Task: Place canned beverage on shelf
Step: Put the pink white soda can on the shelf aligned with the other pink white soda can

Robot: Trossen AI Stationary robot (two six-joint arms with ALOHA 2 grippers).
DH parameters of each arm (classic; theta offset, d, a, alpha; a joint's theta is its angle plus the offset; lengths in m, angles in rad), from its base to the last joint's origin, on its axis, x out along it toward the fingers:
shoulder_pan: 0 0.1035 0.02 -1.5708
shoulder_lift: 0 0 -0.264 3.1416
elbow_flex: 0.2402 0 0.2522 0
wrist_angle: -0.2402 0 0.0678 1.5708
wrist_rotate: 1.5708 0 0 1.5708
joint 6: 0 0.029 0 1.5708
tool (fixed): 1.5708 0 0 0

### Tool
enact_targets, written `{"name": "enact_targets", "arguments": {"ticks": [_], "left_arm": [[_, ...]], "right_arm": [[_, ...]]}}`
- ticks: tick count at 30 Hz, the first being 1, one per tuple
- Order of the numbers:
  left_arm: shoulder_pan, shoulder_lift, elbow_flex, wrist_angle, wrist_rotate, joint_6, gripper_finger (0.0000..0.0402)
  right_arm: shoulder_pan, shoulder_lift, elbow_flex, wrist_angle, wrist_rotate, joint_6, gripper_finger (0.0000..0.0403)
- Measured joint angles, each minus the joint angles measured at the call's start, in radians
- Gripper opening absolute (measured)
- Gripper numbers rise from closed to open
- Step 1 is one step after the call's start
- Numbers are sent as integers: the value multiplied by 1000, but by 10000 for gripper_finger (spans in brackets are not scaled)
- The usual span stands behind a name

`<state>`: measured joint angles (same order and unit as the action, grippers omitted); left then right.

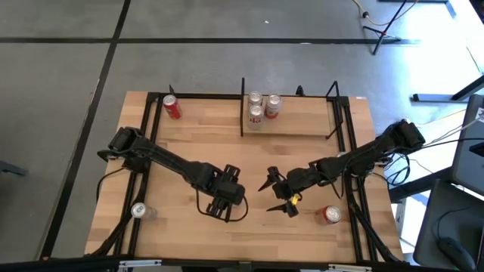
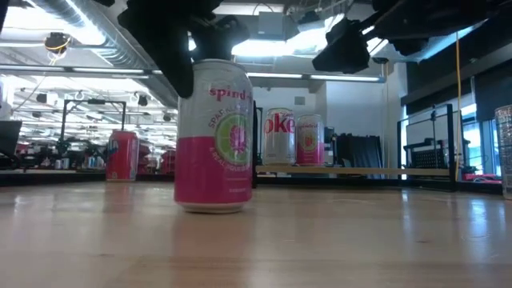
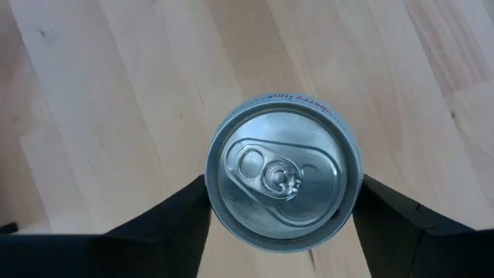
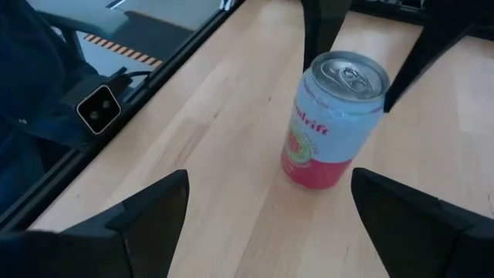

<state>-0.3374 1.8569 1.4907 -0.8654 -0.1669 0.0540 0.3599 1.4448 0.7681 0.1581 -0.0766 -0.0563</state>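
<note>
A pink-and-white can [image 2: 214, 136] stands upright on its base in the middle of the wooden table; it also shows in the right wrist view [image 4: 336, 120]. My left gripper [image 1: 223, 195] hangs over it, pointing down, and hides it in the high view; its fingers are opening around the can [image 3: 284, 181]. My right gripper [image 1: 276, 195] is open and empty, just to the can's right. The shelf [image 1: 299, 127], a light-wood board between black uprights, stands at the far edge. Three cans [image 1: 261, 107] stand at the shelf's left end. My left gripper has the can's upper side wall between its two fingers, one finger [image 3: 185, 220] on each of two opposite sides, just below the rim [image 4: 384, 96]. The fingers come from above, pointing down. The can stands upright with its base on the table.
A red can [image 1: 172, 107] stands at the far left, a can [image 1: 138, 211] at the near left, and a red can [image 1: 330, 215] at the near right. Black frame rails [image 1: 352, 159] run along the table's sides. The shelf's right part [image 2: 384, 170] is bare.
</note>
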Motion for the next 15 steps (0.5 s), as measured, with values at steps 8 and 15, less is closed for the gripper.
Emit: {"name": "enact_targets", "arguments": {"ticks": [8,15], "left_arm": [[-34,-18,48,-86,-59,-53,316],[-101,-77,62,-160,-162,-354,324]], "right_arm": [[0,0,0,14,20,-3,346],[0,8,0,39,43,6,346]]}}
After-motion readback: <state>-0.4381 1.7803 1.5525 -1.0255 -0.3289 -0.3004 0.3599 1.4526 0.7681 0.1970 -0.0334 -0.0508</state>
